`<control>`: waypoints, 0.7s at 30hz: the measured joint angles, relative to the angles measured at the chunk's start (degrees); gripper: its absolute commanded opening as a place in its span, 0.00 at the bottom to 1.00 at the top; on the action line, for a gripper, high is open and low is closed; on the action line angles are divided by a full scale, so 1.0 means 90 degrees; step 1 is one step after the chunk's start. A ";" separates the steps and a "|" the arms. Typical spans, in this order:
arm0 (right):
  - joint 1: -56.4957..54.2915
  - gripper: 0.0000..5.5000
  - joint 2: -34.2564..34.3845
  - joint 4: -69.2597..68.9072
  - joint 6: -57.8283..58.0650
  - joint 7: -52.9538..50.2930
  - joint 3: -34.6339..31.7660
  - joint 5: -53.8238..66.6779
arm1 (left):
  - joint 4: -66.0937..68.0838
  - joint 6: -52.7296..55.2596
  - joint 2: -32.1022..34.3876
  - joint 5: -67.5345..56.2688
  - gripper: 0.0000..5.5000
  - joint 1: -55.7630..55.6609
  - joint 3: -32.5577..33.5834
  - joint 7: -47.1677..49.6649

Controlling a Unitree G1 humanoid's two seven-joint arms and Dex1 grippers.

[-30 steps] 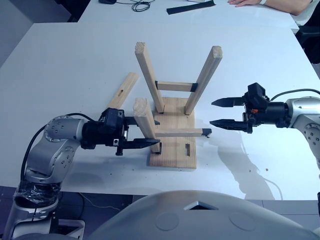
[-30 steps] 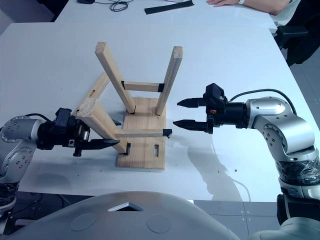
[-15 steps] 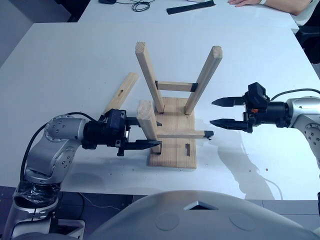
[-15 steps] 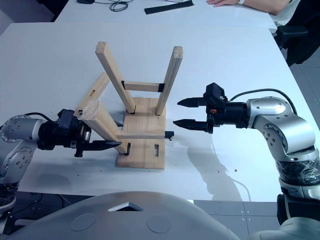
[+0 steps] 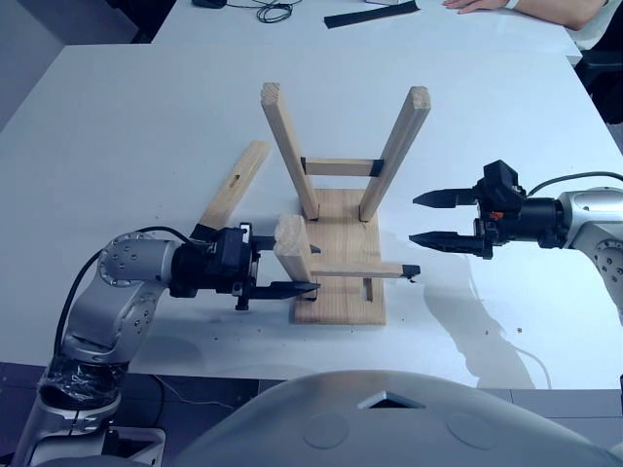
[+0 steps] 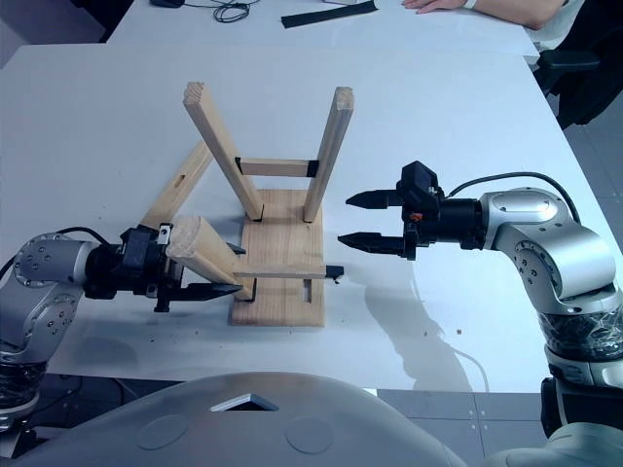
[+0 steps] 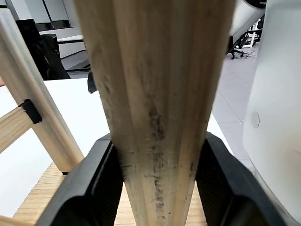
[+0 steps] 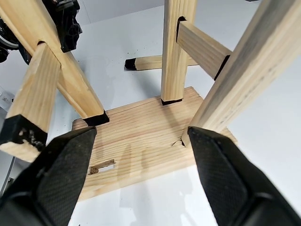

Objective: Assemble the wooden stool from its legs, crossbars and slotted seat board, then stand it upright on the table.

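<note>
The slotted seat board [image 5: 341, 241] lies flat on the table. Two legs [image 5: 289, 146] [image 5: 394, 151] stand in its far end, joined by a crossbar [image 5: 339, 167]. My left gripper [image 5: 297, 272] is shut on a third leg [image 5: 292, 243], held over the board's near left corner. A crossbar [image 5: 365, 272] juts from that leg to the right, above the board. In the left wrist view the leg [image 7: 155, 94] sits tight between the pads [image 7: 101, 188]. My right gripper [image 5: 413, 219] hangs open to the right of the stool, holding nothing. A fourth leg [image 5: 234, 185] lies loose on the table, left of the board.
The white table [image 5: 127, 117] has free room on its left, far and right sides. A black strap [image 5: 370, 15] and cables [image 5: 273, 10] lie on a second table behind. An open slot [image 8: 101, 166] shows in the board's near end.
My left gripper has carried its leg right and nearer to me, and tipped its top toward me. The crossbar's free end has shifted slightly right. The right arm has kept still.
</note>
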 measured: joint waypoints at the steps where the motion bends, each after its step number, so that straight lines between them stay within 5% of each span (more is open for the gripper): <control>1: 0.0000 0.65 0.0000 0.0000 0.0002 0.0001 0.0000 0.0001 | 0.0006 -0.0033 0.0000 0.0019 0.38 0.0001 -0.0011 0.0002; 13: 0.0032 0.65 0.0003 -0.0104 0.0019 -0.0031 -0.0014 0.0016 | 0.0251 0.0031 0.0010 0.0096 0.38 -0.0339 0.0154 0.0153; 21: 0.0041 0.65 0.0004 -0.0105 0.0017 -0.0025 -0.0016 0.0019 | 0.0309 -0.1321 -0.0062 0.0582 0.38 0.0461 0.0097 0.0198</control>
